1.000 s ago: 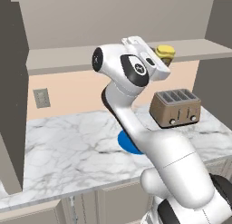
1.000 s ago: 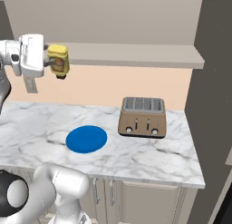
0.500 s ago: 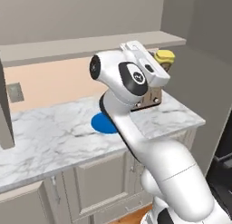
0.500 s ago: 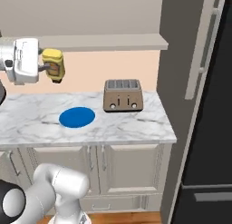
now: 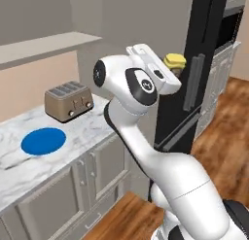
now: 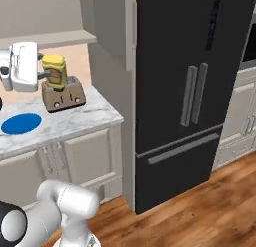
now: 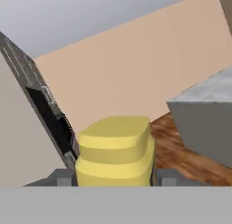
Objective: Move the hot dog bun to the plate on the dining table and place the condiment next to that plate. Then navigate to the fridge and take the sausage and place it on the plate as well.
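Observation:
My gripper (image 6: pixel 52 77) is raised high and shut on the condiment (image 6: pixel 55 72), a small yellow squeeze bottle with a brown-orange label. From the left base the condiment (image 5: pixel 175 62) pokes out past the white hand, in front of the fridge (image 5: pixel 206 64). The hand view looks along the yellow condiment (image 7: pixel 115 150), which sits between the two fingers of my gripper (image 7: pixel 114 177). The tall black fridge (image 6: pixel 185 91) stands with its doors closed and its grey handles facing me. The hot dog bun, the plate, the dining table and the sausage are out of view.
A marble wall counter (image 6: pixel 80 118) holds a toaster (image 6: pixel 62 93) and a plain blue plate (image 6: pixel 21 123). Beyond the fridge is a black built-in oven (image 6: pixel 249 41). Wooden floor lies in front of the cabinets.
The whole picture has swung: the base has turned and the counter slid left while the fridge came into view. The bottle stays in the gripper.

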You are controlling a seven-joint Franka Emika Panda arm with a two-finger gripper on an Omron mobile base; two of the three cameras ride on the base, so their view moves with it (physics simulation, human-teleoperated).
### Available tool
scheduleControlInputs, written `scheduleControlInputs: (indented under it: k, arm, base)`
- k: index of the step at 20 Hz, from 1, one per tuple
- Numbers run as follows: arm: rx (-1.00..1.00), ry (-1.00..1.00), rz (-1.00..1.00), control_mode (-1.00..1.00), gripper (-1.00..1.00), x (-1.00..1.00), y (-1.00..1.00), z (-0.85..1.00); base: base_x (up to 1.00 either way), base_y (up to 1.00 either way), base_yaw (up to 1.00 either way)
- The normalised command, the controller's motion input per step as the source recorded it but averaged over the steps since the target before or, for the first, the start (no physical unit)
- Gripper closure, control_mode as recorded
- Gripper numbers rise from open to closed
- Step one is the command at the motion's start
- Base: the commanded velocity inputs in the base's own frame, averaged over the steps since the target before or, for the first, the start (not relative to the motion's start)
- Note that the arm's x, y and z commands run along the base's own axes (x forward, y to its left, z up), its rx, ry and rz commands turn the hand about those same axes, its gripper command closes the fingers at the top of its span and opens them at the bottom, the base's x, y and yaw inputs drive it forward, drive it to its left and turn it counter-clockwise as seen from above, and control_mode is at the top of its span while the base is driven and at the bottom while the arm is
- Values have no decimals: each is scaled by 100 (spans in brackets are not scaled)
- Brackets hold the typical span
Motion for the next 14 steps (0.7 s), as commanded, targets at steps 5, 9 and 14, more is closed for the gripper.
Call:
scheduleControlInputs:
  k: [5, 9, 14]
  arm:
    - [0, 0, 0, 100, 100, 0, 0, 0]
    - [0, 0, 0, 100, 100, 0, 0, 0]
    - [0, 0, 0, 100, 100, 0, 0, 0]
  base:
    - [-13, -42, -75]
    - [0, -74, -66]
    - [8, -73, -64]
